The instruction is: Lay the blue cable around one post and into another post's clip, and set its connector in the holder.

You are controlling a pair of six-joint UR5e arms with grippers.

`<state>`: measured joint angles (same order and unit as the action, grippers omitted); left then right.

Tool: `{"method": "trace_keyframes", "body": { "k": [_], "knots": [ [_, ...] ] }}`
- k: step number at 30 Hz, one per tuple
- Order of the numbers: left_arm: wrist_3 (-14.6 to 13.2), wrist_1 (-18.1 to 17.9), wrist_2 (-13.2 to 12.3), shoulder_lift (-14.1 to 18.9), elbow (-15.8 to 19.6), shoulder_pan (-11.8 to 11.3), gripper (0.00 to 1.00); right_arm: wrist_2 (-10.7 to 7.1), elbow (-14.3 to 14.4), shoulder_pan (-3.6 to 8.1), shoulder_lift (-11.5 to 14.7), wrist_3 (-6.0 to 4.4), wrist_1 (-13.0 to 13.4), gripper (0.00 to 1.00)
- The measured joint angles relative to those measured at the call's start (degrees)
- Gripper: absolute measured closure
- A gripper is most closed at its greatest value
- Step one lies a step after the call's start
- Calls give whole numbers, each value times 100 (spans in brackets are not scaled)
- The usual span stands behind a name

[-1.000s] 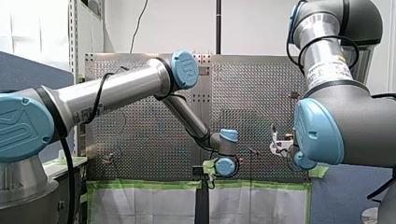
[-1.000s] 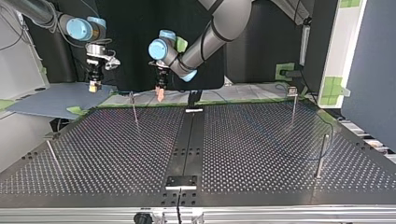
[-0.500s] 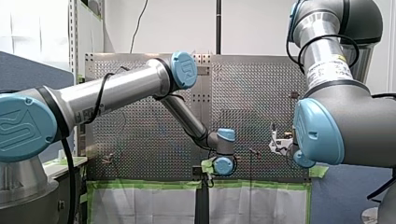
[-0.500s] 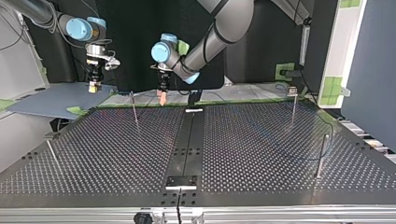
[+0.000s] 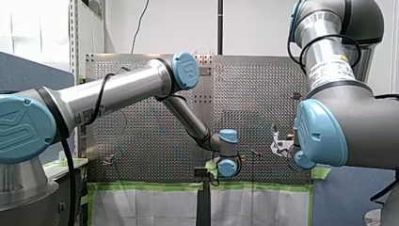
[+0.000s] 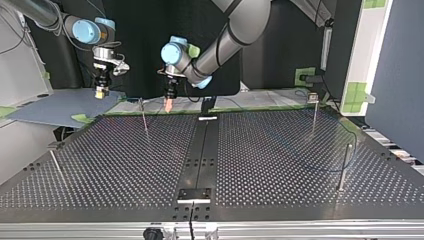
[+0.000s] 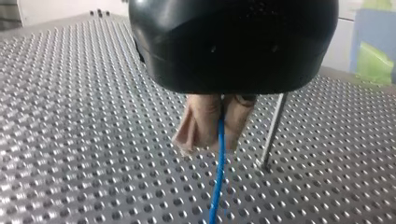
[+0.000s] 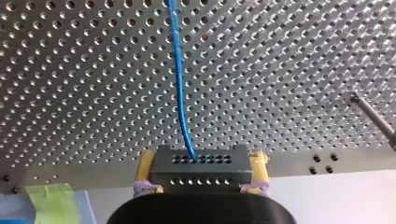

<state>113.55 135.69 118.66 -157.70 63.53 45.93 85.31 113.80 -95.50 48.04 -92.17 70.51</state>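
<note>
Right wrist view, right claw [image 8: 203, 164] gripping connector [image 8: 201, 175], blue cable [image 8: 180, 84] straight ahead, left claw [image 7: 211, 140] pinching it

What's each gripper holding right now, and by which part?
Left gripper pinches the blue cable itself, somewhere along its length, not at the end. Right gripper clamps the cable's connector, a dark perforated block, by its two side faces.

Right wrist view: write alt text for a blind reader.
My right gripper clamps a dark connector between its yellow pads. The blue cable runs from the connector out over the perforated table, and a metal post stands ahead, off to one side.
</note>
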Motion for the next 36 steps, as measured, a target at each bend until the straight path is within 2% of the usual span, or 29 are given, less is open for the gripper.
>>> {"method": "trace_keyframes", "body": {
  "k": [5, 11, 15, 19, 24, 28, 36],
  "knots": [
    [-206, -222, 36, 0, 86, 26, 100, 39, 0, -3, 0, -30, -120, 100],
    [-350, -534, 163, 1, 378, 35, 100, 126, 1, 34, -2, -58, -173, 100],
    [-477, -695, 217, 1, 480, 55, 100, 183, 0, 57, -7, -66, -145, 100],
    [-595, -724, 229, -1, 497, 84, 100, 294, -1, 89, -16, -62, -91, 100],
    [-713, -715, 235, -3, 499, 124, 100, 343, -1, 127, -31, -75, 24, 100],
    [-820, -690, 239, -6, 506, 147, 100, 406, -45, 160, -146, -108, 138, 100],
    [-975, -727, 235, -15, 520, 149, 100, 457, -229, 187, -498, -129, 83, 100]
  ]
}}
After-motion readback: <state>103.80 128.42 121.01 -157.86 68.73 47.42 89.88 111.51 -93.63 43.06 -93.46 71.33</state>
